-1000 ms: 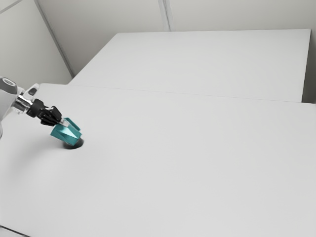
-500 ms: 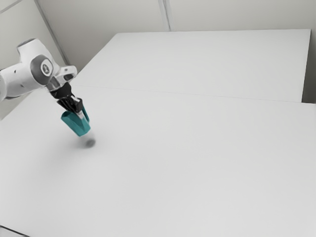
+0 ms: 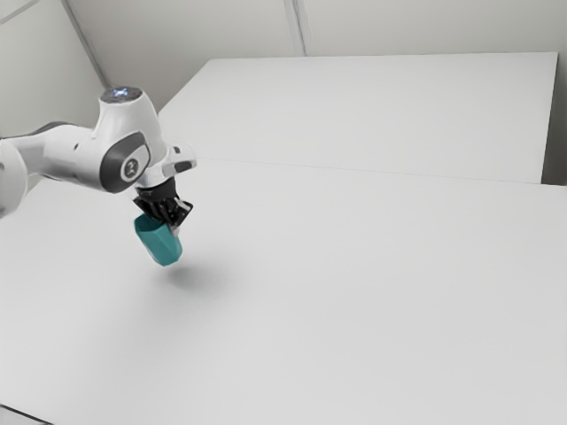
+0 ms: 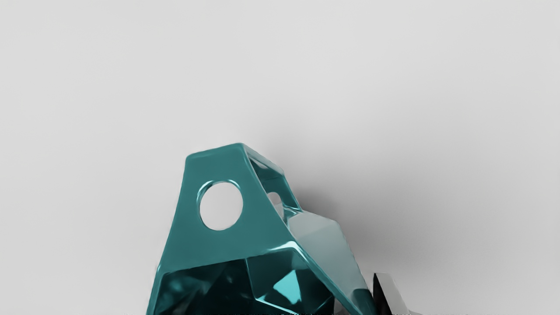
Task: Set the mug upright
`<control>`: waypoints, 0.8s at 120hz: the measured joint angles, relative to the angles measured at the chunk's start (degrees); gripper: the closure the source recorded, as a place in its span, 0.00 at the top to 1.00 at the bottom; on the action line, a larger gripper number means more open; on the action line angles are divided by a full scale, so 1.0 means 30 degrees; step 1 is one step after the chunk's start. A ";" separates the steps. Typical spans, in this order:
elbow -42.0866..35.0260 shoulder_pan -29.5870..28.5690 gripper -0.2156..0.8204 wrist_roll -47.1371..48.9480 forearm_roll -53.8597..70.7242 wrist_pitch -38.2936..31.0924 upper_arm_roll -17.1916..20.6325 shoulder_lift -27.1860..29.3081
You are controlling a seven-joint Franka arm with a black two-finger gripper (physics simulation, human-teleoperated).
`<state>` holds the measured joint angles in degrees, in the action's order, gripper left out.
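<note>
At the exterior view's left, a thin dark line crosses the near corner of the counter [image 3: 354, 301]. Above it the arm [image 3: 75, 158], smooth white shell with dark grey bands, reaches in almost level, then bends down at the wrist so its black tool [image 3: 166, 223] points at the counter. The tool is pinching the teal mug [image 3: 160, 245] by its side wall, near the mouth. The mug hangs tilted, mouth up toward the exterior view's left and base down toward its right, apparently just clear of the counter, with a soft shadow [image 3: 193, 276] beside the base. Further right the matte white counter runs open to a thin seam, past which lies another pale surface [image 3: 372, 111] with a sharp right edge, below plain grey walls [image 3: 425, 27].

In the wrist view the mug is glossy and faceted, with a flat, tapering piece [image 4: 236, 245] pierced by a round hole; its dark hollow catches bright glints. A finger [image 4: 390, 291] presses along the outer wall, while a grey sliver shows inside.
</note>
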<state>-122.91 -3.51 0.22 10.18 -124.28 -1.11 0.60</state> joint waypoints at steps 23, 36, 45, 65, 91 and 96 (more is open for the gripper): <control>-0.0571 0.1133 0.03 0.3328 0.0162 -0.0194 0.0274 -0.0268; -0.0577 0.1687 0.03 0.4849 0.0182 -0.0273 0.0343 -0.0835; -0.0555 0.1443 0.03 0.5748 0.0182 -0.0373 0.0351 -0.1261; -0.0547 -0.0863 0.03 0.7393 0.0186 -0.0725 0.0338 -0.1881; -0.0546 -0.0564 0.08 0.8970 0.0143 -0.1005 0.0434 -0.2181; -0.0546 -0.0625 0.17 0.9142 0.0096 -0.1042 0.0579 -0.2171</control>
<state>-124.55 -5.39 27.65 10.47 -127.41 0.63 -5.91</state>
